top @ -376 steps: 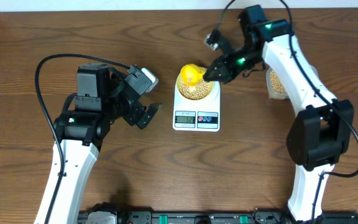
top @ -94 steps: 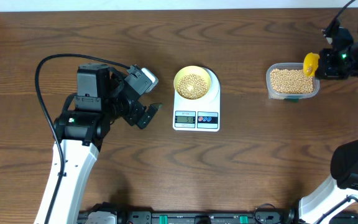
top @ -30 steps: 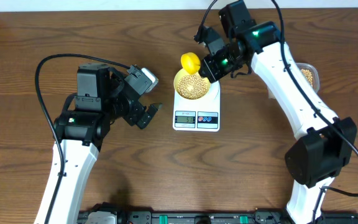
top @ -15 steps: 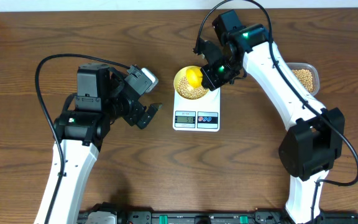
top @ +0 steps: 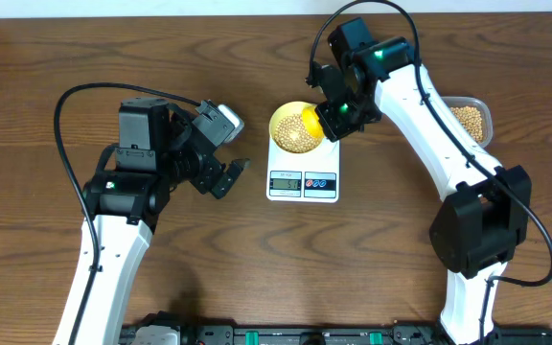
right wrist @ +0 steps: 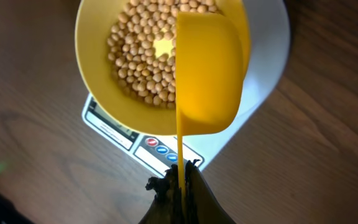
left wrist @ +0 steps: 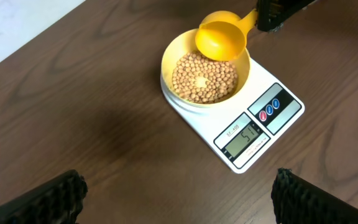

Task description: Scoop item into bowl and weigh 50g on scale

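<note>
Over the scale (top: 303,172), I see my right gripper (right wrist: 179,182) clamped tight on the thin handle of the yellow scoop (left wrist: 221,42). The scoop's cup is tipped above one edge of the bowl (left wrist: 166,62). The bowl sits on the scale's platform with the beans (left wrist: 204,78) heaped inside it. My left gripper (top: 226,177) rests well off to the left of the scale, jaws spread wide and holding nothing. A clear tub (top: 471,117) with more beans lies to the right.
</note>
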Controlling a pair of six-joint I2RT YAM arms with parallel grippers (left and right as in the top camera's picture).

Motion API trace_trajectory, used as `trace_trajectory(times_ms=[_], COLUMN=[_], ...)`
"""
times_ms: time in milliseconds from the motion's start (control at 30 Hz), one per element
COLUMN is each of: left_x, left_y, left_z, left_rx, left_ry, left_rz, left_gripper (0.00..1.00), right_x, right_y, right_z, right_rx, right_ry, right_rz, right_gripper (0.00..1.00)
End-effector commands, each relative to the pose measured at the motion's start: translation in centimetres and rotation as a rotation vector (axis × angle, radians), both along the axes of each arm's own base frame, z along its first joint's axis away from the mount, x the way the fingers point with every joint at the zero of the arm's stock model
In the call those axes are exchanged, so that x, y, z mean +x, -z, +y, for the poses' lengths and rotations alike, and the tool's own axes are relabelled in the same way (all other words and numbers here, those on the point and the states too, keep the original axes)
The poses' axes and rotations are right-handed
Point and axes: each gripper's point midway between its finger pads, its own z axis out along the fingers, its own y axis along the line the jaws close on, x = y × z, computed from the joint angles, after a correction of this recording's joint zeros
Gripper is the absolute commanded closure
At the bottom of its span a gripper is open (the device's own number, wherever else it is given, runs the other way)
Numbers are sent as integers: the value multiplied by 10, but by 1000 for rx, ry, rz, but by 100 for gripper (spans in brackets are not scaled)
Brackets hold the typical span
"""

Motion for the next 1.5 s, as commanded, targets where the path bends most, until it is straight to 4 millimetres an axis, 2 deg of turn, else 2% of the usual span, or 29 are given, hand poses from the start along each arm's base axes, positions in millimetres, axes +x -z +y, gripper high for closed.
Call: trace_trajectory(times_ms=[0, 333, 633, 867, 1067, 1467], left_x=[-1, -1, -1, -1, -1, -1], left_y=[3, 3, 3, 3, 3, 3], left_z=[3, 3, 3, 3, 3, 3], left_rx=[-1, -1, -1, -1, -1, -1], left_ry=[-18, -18, -18, -18, -18, -18], left_rz=[10, 9, 9, 9, 9, 9], left_gripper=[3, 3, 3, 3, 3, 3], right_x=[0, 4, 11, 8, 12, 17], right_y=[6, 6, 4, 17, 19, 25], right_z=[-5, -4, 11, 21, 26, 20], right_rx=[-38, -30, -7, -16, -19, -121], right_ry=[23, 23, 1, -22, -55, -91], right_rz=[6, -10, -57, -38, -69, -127], right_gripper=[99, 99, 99, 99, 99, 99])
